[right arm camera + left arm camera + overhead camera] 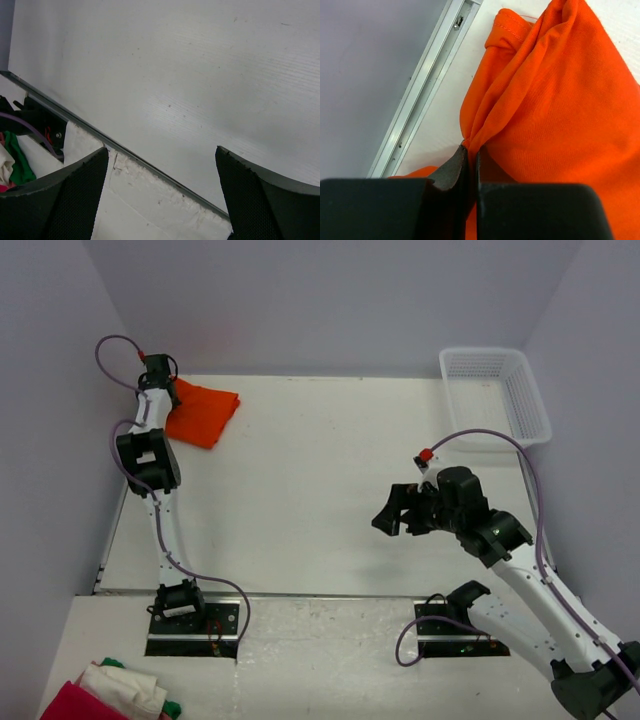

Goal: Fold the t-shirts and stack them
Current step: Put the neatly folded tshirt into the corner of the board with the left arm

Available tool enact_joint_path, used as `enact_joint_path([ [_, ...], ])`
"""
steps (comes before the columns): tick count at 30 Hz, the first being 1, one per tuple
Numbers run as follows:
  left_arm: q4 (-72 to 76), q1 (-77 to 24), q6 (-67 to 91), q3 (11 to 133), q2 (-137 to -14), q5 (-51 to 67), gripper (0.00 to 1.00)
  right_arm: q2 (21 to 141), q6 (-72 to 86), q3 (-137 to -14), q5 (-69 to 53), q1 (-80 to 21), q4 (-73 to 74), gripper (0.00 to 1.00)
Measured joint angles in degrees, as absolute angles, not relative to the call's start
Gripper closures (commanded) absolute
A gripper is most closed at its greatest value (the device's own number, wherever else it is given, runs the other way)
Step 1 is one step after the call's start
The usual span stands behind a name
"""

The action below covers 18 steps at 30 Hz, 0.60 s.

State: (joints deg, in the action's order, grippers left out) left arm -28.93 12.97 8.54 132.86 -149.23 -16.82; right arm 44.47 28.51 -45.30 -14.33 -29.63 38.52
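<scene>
We see the white tabletop (pixel 330 470) carrying the orange t-shirt (pixel 205 412), which lies folded at the far left corner, just beside the aluminium edge rail (pixel 427 85). Our left gripper (pixel 470 152) is pressed together, pinching a bunched fold at the t-shirt's edge. Our right gripper (pixel 160 150) hangs spread wide above the tabletop's near right, well apart from the t-shirt.

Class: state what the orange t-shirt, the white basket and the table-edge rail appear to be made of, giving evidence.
Orange t-shirt: thin knit cloth, matte; soft folds, stitched hem. White basket: probably moulded plastic; stiff lattice walls. Rail: likely aluminium; silvery sheen, straight grooved profile.
</scene>
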Motion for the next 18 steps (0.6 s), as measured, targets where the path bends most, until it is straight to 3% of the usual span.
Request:
enact_joint_path([
  [18, -26.2, 13.76, 22.57, 132.9, -149.93, -13.43, 1.0, 45.87, 30.98, -45.06, -12.51, -31.22, 38.52, 0.11],
])
